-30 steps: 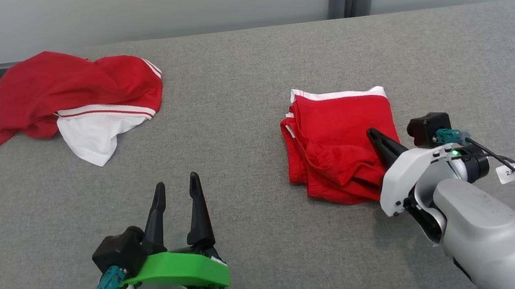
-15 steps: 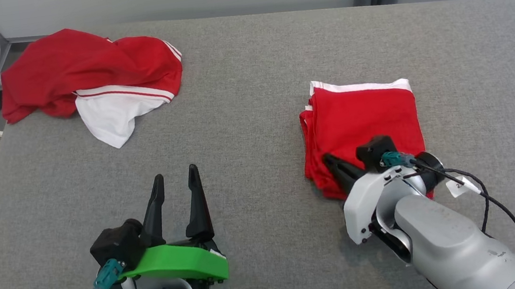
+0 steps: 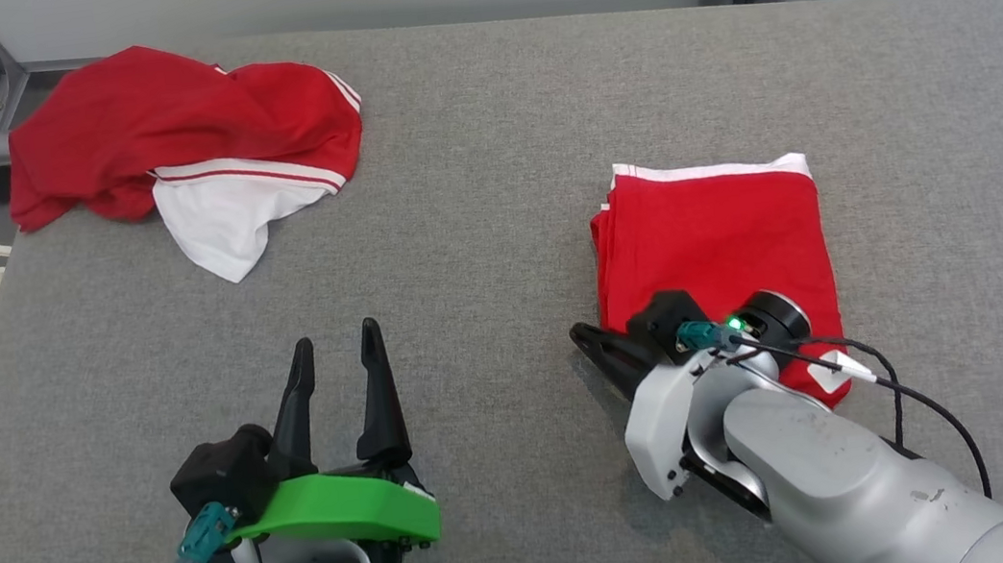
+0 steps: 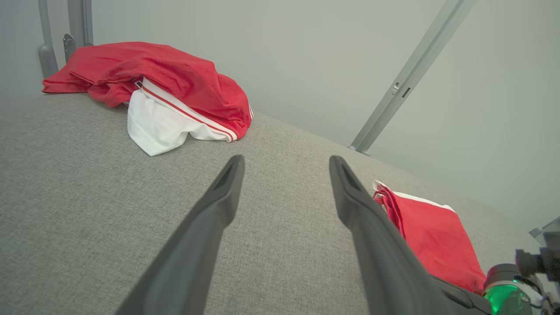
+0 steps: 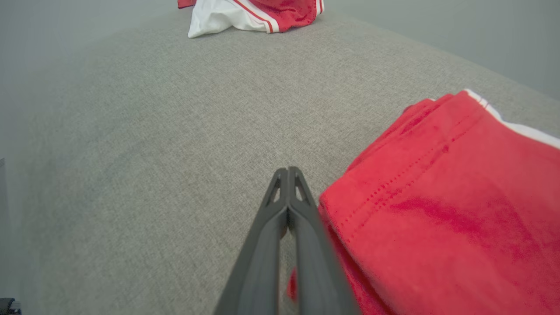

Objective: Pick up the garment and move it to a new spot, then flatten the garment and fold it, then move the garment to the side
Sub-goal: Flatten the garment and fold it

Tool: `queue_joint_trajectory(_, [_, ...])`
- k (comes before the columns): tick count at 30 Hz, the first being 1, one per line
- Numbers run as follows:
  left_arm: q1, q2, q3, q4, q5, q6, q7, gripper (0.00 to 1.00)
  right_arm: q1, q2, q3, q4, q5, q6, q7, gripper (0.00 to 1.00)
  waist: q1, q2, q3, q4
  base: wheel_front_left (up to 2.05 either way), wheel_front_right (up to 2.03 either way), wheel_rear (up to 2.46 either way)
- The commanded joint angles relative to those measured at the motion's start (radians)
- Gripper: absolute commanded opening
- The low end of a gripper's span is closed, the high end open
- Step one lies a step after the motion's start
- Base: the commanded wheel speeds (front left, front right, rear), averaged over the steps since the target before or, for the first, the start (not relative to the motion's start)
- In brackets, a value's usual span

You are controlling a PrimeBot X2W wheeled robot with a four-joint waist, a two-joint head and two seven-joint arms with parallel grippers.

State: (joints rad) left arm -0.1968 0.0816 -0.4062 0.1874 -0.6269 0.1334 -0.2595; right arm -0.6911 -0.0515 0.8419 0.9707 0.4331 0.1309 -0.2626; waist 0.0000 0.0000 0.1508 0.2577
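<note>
– Across the grey table, two lots of red: far off by the left corner lies the crumpled red-and-white garment; nearer, right of centre, sits the folded garment, a tidy stack with a white band along its far edge
– So the folding looks done, and only the shift to the side is left?
– That's my read. Now the right gripper is low at the stack's near left corner, long fingers pressed together, tips over bare table just beside the red hem. Nothing between the tips; whether a scrap of red is caught lower down, the wrist view is too blurred to say
– And the left gripper?
– Raised above the table at the near left, fingers parted, holding nothing, well apart from both garments
– What makes this move a good one?
– Treat it as a stack, not a sheet. Several layers show at that left edge, so a pinch on the top one alone would likely peel the fold open. Better to part the fingers, slip the lower one along the table under every layer and close on the full thickness. Then travel low and slow toward open table, away from the crumpled one
– Smallest thing to watch?
– That corner hem: if it curls under a finger, back off and reset
</note>
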Motion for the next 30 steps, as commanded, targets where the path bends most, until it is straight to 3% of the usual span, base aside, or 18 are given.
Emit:
queue_joint_trajectory(1, [0.0, 0.002, 0.005, -0.001, 0.005, 0.005, -0.006, 1.0, -0.017, -0.002, -0.004, -0.018, -0.012, 0.0, -0.003, 0.0, 0.0, 0.0, -0.007, -0.009, 0.0, 0.0, 0.0])
queue_joint_trajectory(7, [0.023, 0.008, 0.015, -0.004, 0.005, 0.009, -0.006, 1.0, -0.006, -0.031, -0.094, -0.161, -0.051, 0.0, -0.003, 0.0, 0.0, 0.0, -0.042, -0.049, 0.0, 0.0, 0.0])
queue_joint_trajectory(8, [0.026, 0.009, 0.016, -0.005, 0.005, 0.009, -0.006, 1.0, 0.004, -0.037, -0.116, -0.185, -0.056, 0.0, -0.003, 0.07, 0.0, 0.0, -0.049, -0.057, 0.0, 0.0, 0.0])
queue_joint_trajectory(10, [0.034, 0.012, 0.017, -0.006, 0.005, 0.01, -0.006, 1.0, 0.024, -0.044, -0.159, -0.228, -0.07, 0.0, -0.003, 0.43, 0.0, 0.0, -0.064, -0.072, 0.0, 0.0, 0.0])
queue_joint_trajectory(11, [0.037, 0.013, 0.017, -0.007, 0.005, 0.011, -0.006, 1.0, 0.032, -0.048, -0.18, -0.244, -0.077, 0.0, -0.003, 0.86, 0.0, 0.0, -0.071, -0.08, 0.0, 0.0, 0.0])
queue_joint_trajectory(12, [0.041, 0.014, 0.017, -0.007, 0.005, 0.012, -0.006, 1.0, 0.039, -0.051, -0.202, -0.261, -0.083, 0.0, -0.003, 1.0, 0.0, 0.0, -0.078, -0.087, 0.0, 0.0, 0.0])
queue_joint_trajectory(21, [0.073, 0.027, 0.019, -0.02, 0.002, 0.025, -0.001, 1.0, 0.129, -0.081, -0.393, -0.328, -0.122, 0.0, -0.003, 1.0, 0.0, 0.0, -0.127, -0.145, 0.0, 0.0, 0.0])
queue_joint_trajectory(30, [0.088, 0.045, 0.027, -0.043, 0.005, 0.037, 0.0, 1.0, 0.203, -0.137, -0.501, -0.332, -0.022, 0.0, 0.073, 1.0, 0.0, 0.0, -0.145, -0.16, 0.0, 0.0, 0.0])
